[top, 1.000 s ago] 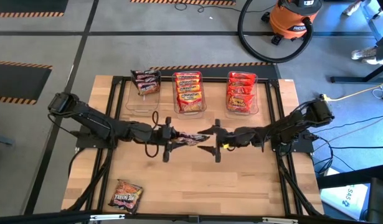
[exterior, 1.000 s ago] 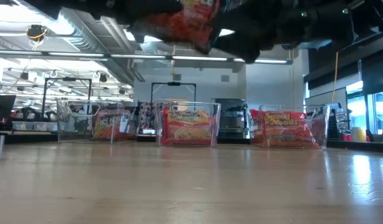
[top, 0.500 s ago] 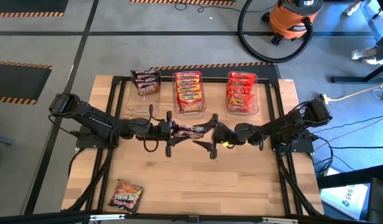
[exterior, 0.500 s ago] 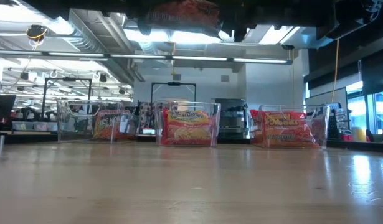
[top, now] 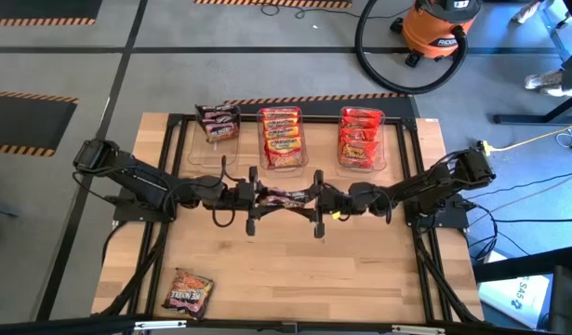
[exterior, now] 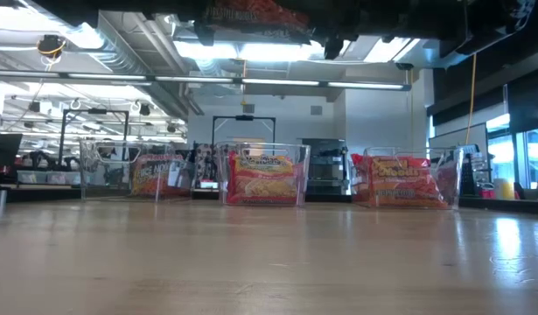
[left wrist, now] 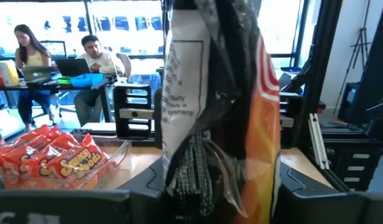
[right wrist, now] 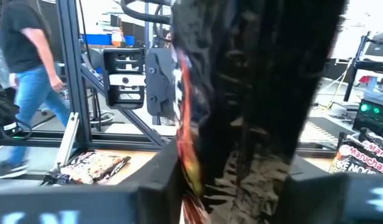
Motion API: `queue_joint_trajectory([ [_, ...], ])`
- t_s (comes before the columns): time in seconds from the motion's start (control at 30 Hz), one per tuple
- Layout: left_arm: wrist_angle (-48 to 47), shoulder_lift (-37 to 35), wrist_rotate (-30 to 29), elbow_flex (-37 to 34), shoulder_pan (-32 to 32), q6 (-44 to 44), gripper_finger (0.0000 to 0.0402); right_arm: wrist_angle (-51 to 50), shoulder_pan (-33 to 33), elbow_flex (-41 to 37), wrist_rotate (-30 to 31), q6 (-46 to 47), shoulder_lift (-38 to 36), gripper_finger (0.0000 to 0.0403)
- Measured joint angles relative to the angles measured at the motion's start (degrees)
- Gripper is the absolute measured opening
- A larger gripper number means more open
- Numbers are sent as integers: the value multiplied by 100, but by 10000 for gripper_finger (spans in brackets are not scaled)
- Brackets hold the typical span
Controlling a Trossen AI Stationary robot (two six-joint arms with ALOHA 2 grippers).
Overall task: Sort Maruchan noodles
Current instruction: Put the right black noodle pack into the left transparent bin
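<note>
While sorted (by colour), packets [top: 282, 140] in tubs [top: 383, 158].

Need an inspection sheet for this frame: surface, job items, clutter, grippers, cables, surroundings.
Surface: wooden table, black frame around it.
Job's things: dark packet held in the air between both grippers; three clear tubs at the far edge hold dark, orange-yellow and red packets; one loose packet near the front left corner.
Clutter: nothing seen.
Grippers: left gripper shut on one end of the dark packet; right gripper at its other end, closing on it.
Cables: black hose and yellow cable on the floor.
Surroundings: orange shop vacuum; people at desks.
</note>
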Motion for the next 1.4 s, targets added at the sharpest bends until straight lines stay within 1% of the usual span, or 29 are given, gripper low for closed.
queue_joint_trajectory([
  [0.07,2,0,-33,0,-39,34,136,0,2,0,34,-28,0,120],
  [0.23,-171,-31,-23,0,-103,297,152,-38,2,0,43,-131,0,120],
  [0.37,-835,-288,45,0,-157,46,185,-110,9,-4,38,-130,0,129],
  [0.5,-1725,-790,-14,1,-155,-334,222,-385,0,-4,74,-114,0,120],
  [0.6,-2448,-1212,-108,-2,-155,-587,247,-773,2,-4,308,-75,0,120],
  [0.73,-3004,-1712,-371,0,-155,-843,269,-1416,2,-4,539,169,-2,124],
  [0.87,-3073,-1988,-866,0,-153,-584,272,-1771,0,-4,551,361,30,126],
  [0.97,-2963,-1982,-1106,4,-151,-729,273,-1751,0,-4,525,466,134,127],
  [1.0,-2900,-1979,-1039,4,-151,-752,273,-1726,0,-4,474,468,176,127],
  [1.13,-2629,-1764,-373,9,-13,-593,273,-1578,-2,-4,397,468,359,128],
  [1.23,-2724,-1507,223,304,164,-491,273,-1594,-2,40,345,496,451,129],
  [1.3,-3074,-1279,513,661,269,-422,273,-1594,-2,120,335,505,525,129],
  [1.4,-3991,-836,765,1301,385,-405,273,-1699,-2,234,335,507,523,130],
])
